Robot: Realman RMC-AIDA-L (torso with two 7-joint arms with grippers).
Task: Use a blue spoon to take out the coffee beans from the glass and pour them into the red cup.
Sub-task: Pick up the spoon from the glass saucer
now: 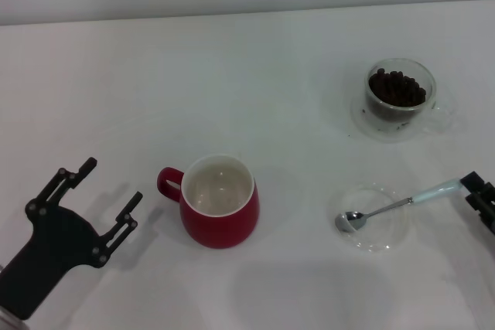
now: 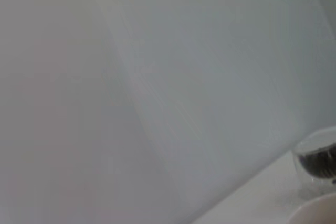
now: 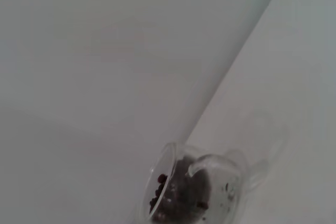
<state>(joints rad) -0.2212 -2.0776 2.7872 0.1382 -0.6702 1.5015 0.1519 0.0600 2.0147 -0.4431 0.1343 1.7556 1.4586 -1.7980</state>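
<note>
The red cup (image 1: 220, 205) stands at the table's middle front, white inside, handle toward my left. The glass (image 1: 399, 93) holds a heap of coffee beans (image 1: 397, 87) on its clear saucer at the far right. It also shows in the right wrist view (image 3: 195, 192) and the left wrist view (image 2: 318, 160). The blue spoon (image 1: 396, 205) lies across a flat clear dish (image 1: 381, 243), bowl toward the red cup, pale blue handle toward the right edge. My right gripper (image 1: 475, 193) is at the handle's end. My left gripper (image 1: 114, 182) is open and empty, left of the red cup.
The table is white, with a pale wall behind its far edge. The red cup's pale rim (image 2: 316, 211) shows at a corner of the left wrist view.
</note>
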